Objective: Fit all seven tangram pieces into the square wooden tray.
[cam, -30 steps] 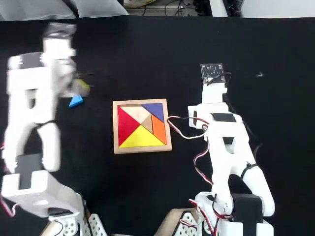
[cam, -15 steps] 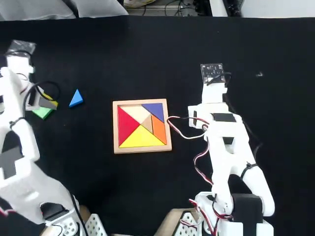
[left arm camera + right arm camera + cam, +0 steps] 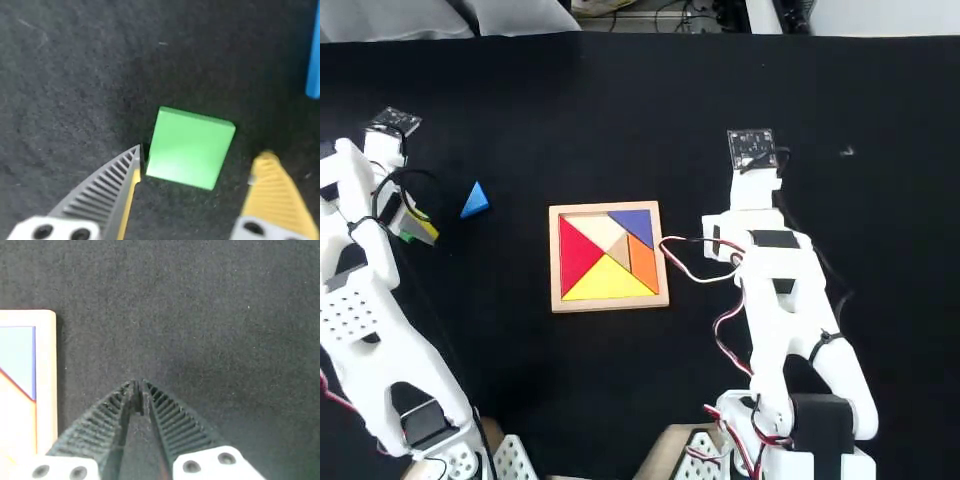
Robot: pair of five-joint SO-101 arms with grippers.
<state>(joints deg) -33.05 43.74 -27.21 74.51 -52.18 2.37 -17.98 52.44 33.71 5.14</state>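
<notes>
At centre of the black tabletop [image 3: 620, 110]: one square wooden tray [image 3: 608, 207], pale rim, lying flat.

Tray contents, as seen from the high view:
- red triangle [image 3: 578, 250], large, on the side towards the left arm
- yellow triangle [image 3: 608, 283], large, along the near edge
- purple piece [image 3: 635, 224], in the far corner towards the right arm
- orange piece [image 3: 643, 262], beside the rim, below the purple one
- two tan patches [image 3: 607, 236] between these; cannot tell whether they are pieces or bare tray floor

Loose items, well apart from the tray on the left arm's side:
- blue triangle [image 3: 473, 201], flat on the tabletop, untouched
- green square [image 3: 190, 147], flat on the tabletop near the blue triangle, directly under the left arm's wrist; only a green corner shows in the high view [image 3: 406, 237]

Left gripper [image 3: 202, 152]: fingers apart, one grey and toothed, one yellow, set on either side of the green square. The grey tip is just beside one edge; the yellow tip stands clear of the opposite edge. Nothing is clamped.

Right gripper [image 3: 136, 390]: fingers together, holding nothing, tip low over bare tabletop just beside the tray's outer rim [image 3: 47, 380], on the side away from the loose pieces. The purple piece [image 3: 17, 352] and the orange piece [image 3: 15, 420] show inside that rim.
</notes>
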